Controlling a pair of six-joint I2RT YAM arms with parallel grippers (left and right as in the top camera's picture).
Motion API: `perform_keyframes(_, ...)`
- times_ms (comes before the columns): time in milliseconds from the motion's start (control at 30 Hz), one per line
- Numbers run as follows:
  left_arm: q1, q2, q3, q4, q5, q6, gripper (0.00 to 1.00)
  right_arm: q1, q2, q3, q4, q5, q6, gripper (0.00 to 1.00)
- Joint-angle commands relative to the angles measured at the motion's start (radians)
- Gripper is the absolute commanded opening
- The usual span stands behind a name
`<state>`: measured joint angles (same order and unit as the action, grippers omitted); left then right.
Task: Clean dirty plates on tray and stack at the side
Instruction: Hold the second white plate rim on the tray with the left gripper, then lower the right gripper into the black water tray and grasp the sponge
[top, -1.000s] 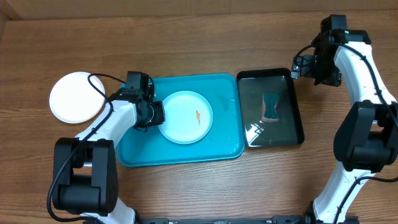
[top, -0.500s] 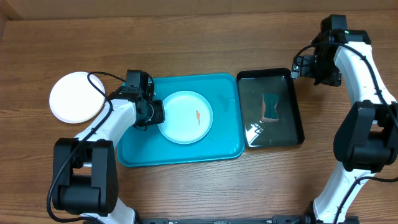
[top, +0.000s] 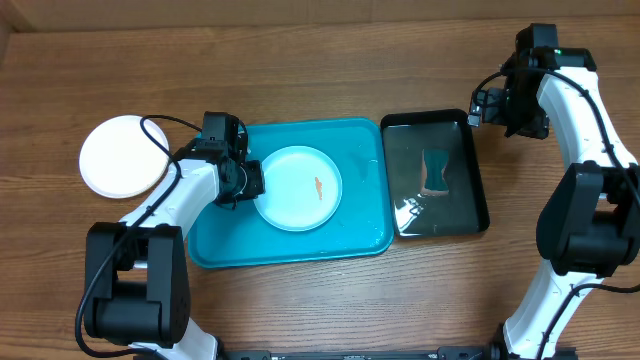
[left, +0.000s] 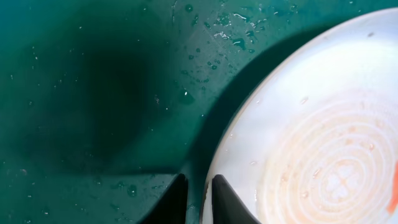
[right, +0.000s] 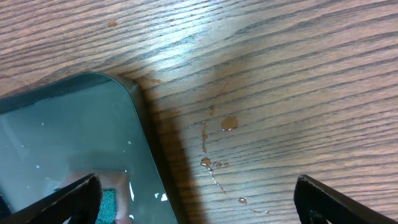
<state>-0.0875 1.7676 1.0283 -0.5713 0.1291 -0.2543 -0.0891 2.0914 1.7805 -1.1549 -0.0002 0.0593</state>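
Grip: left tool (left: 198, 186) pinches plate (top: 296, 188) rim | right tool (right: 198, 179) open by black tray (top: 455, 205)

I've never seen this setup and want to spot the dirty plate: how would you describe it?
Find the big turquoise tray in the middle of the table. The pale plate lies at its centre, the left gripper at its rim. Unlike the plain white plate out on the wood, it carries a small orange smear.
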Motion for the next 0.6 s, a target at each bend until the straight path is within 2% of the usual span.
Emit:
perform_keyframes(0,-0.005,-0.029,0.023,0.005,-0.006,0.015,0.05,0.003,-0.032,0.018,0.002,-0.001,0.003,1.0)
perform_keyframes(567,-0.005,-0.029,0.023,0.003,-0.005,-0.03,0.04,0.003,-0.032,0.018,0.002,-0.001,0.003,1.0)
